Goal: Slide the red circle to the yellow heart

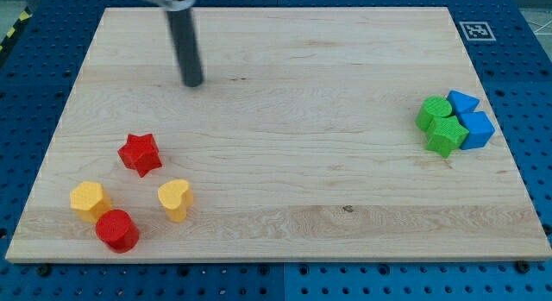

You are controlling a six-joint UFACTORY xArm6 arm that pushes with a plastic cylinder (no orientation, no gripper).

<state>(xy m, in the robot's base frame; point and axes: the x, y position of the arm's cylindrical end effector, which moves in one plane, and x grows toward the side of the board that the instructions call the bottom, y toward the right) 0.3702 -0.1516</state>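
Observation:
The red circle (116, 230) lies near the board's bottom left corner. The yellow heart (174, 198) sits just up and to the right of it, a small gap between them. My tip (192, 82) is in the upper left part of the board, well above both blocks and touching none.
A red star (140, 153) lies above the heart and a yellow hexagon (89, 199) sits at the circle's upper left. At the right edge two green blocks (442, 125) and two blue blocks (471, 118) cluster together. The wooden board (302, 103) lies on a blue pegboard.

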